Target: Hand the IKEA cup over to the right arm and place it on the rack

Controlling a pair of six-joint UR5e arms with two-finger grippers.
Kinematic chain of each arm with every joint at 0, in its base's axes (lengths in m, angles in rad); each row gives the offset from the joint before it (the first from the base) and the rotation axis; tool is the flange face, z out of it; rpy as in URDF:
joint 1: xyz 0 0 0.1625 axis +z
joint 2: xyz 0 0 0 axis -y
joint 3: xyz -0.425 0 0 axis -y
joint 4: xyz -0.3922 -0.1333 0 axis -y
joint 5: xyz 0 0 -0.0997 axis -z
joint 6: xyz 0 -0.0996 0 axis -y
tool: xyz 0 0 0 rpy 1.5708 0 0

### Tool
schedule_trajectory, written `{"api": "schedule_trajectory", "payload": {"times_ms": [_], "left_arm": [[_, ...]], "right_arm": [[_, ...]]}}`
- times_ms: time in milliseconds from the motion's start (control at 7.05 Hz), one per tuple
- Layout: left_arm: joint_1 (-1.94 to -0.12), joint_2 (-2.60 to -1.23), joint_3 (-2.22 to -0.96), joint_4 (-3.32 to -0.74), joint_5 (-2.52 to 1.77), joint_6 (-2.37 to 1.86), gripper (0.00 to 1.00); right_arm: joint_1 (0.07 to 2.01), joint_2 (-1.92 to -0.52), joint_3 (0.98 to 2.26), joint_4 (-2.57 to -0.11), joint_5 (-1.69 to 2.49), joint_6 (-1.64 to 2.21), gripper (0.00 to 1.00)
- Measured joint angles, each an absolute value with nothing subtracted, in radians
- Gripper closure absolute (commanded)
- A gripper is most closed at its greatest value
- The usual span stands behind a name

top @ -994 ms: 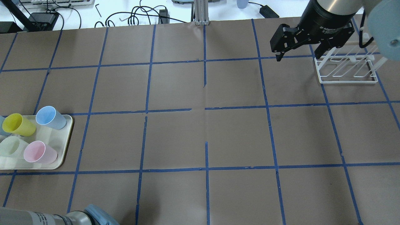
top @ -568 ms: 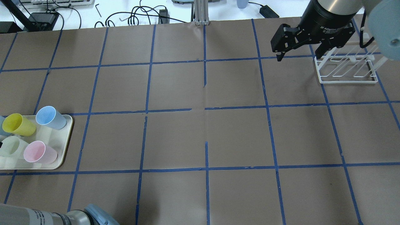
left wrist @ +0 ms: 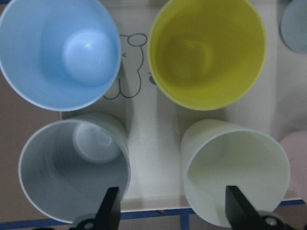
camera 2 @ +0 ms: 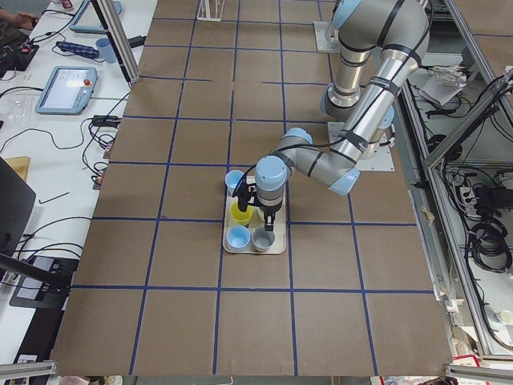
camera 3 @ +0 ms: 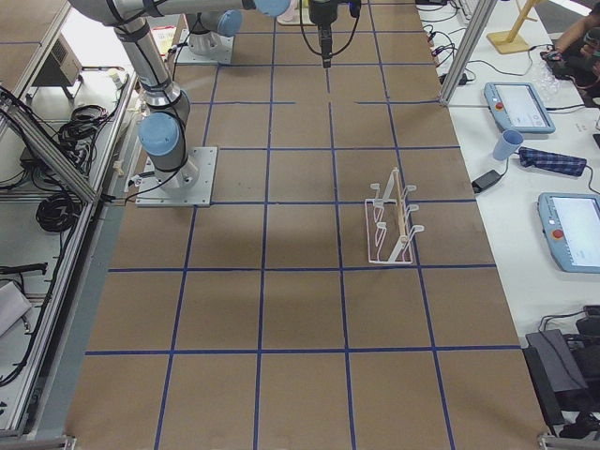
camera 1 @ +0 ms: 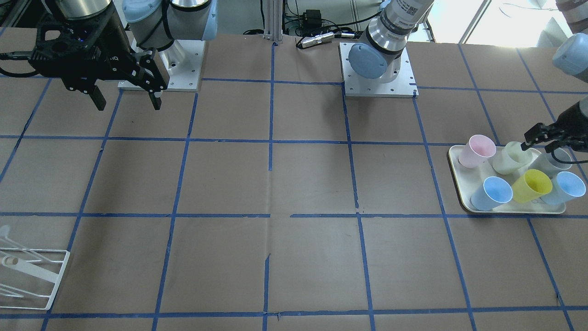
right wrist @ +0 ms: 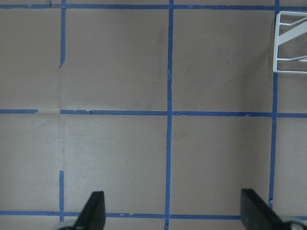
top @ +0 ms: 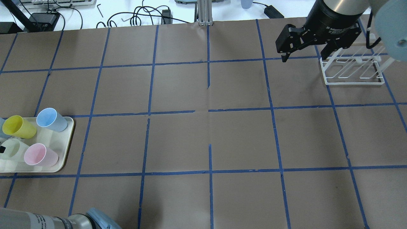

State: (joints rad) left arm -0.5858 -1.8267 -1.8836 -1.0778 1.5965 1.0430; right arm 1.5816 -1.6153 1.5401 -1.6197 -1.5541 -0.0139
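Note:
The IKEA cup (camera 1: 511,157), pale cream with a greenish tint, stands upright on the cream tray (camera 1: 459,184) among other cups. It also shows in the overhead view (top: 14,149) and the left wrist view (left wrist: 235,172). My left gripper (left wrist: 175,208) is open just above the cups. One fingertip is over the pale cup's mouth and the other over the grey cup (left wrist: 72,167); it also shows in the front-facing view (camera 1: 546,142). My right gripper (top: 303,57) is open and empty, held high beside the white wire rack (top: 353,71).
The tray (top: 63,152) also holds a yellow cup (top: 19,127), a light blue cup (top: 51,120) and a pink cup (top: 39,155). A second blue cup (camera 1: 567,186) stands at the tray's far end. The rack stands at the table's far right (camera 3: 394,225).
A black fingertip of my left gripper has come into the overhead view at the left edge, over the pale cup. My right gripper has barely shifted.

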Motion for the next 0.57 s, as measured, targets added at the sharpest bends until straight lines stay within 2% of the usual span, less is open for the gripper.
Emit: {"api": "schedule_trajectory", "payload": {"times_ms": [142,568], "left_arm": [[-0.588,-1.823,-1.894,-1.076,1.597,1.043,0.22],[-0.589,-1.829,-1.905,-1.061,1.597,1.044,0.31]], "right_arm": [[1.582,-1.615,1.54,-1.62,-1.554,-0.014,0.0],[1.582,-1.615,1.54,-1.619,-1.555,-0.014,0.0]]}}
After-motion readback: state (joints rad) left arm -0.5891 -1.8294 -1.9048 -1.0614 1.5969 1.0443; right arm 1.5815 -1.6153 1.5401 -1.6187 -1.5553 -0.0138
